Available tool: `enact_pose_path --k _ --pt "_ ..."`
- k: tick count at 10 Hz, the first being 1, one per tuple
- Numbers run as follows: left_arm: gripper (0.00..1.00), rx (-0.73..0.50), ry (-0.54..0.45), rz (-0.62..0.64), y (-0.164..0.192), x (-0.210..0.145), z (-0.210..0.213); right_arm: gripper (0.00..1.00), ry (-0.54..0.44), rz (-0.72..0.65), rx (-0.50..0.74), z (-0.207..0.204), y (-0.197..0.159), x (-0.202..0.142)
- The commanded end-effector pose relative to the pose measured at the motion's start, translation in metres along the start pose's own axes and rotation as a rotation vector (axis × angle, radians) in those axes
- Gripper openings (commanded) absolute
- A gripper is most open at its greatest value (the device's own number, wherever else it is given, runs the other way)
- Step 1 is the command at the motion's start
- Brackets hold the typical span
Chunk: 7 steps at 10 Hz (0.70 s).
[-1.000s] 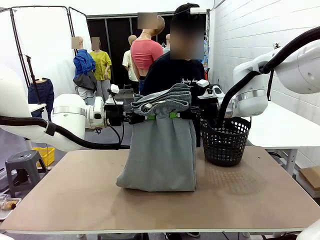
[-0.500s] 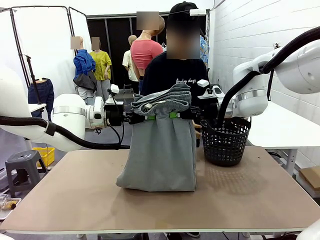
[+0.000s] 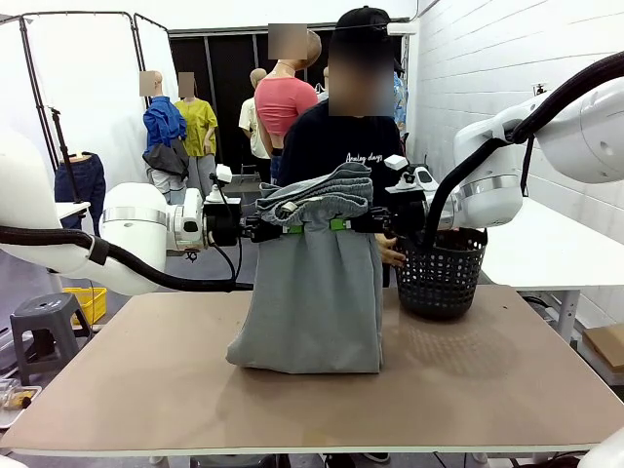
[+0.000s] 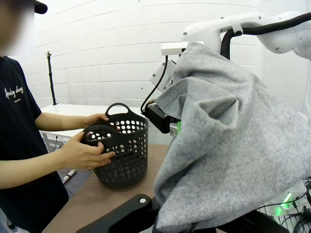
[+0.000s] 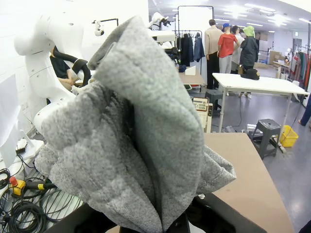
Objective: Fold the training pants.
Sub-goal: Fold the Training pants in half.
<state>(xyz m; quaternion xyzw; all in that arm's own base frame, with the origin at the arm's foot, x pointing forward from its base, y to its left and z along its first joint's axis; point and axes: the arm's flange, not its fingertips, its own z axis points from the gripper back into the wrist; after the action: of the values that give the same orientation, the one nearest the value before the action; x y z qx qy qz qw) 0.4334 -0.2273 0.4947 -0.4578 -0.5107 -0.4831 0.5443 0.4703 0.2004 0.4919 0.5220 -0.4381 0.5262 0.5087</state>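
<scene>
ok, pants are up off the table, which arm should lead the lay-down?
Left, probably. Both grippers, left gripper and right gripper, are shut on the pants at equal height, but the right side is crowded: the basket and the person's hands on it sit beside that arm.

This is a robot lab set up in a large indoor hall, with clothes as the working material. Two white robot arms (image 3: 146, 229) stand at a plain brown table (image 3: 312, 390), trailing thick black cable hoses. The right wall (image 3: 507, 58) is white-painted brick, and a white folding screen (image 3: 78, 88) on a black frame stands at the back left. The right wrist view shows bright ceiling lights, a clothes rack (image 5: 189, 46) hung with garments, white work tables (image 5: 257, 82), a grey stool (image 5: 265, 128), a yellow crate (image 5: 286, 136), loose cables on the floor and people standing about.
</scene>
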Motion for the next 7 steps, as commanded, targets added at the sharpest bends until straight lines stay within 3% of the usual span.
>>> enact_pose_path --k 1,7 --pt "0.0 -0.003 0.007 -0.019 -0.0016 0.003 -0.001 0.0 -0.005 0.006 0.003 0.0001 0.0019 0.0" --pt "0.0 -0.003 0.007 -0.019 -0.0016 0.003 -0.001 0.0 -0.005 0.006 0.003 0.0001 0.0019 0.0"
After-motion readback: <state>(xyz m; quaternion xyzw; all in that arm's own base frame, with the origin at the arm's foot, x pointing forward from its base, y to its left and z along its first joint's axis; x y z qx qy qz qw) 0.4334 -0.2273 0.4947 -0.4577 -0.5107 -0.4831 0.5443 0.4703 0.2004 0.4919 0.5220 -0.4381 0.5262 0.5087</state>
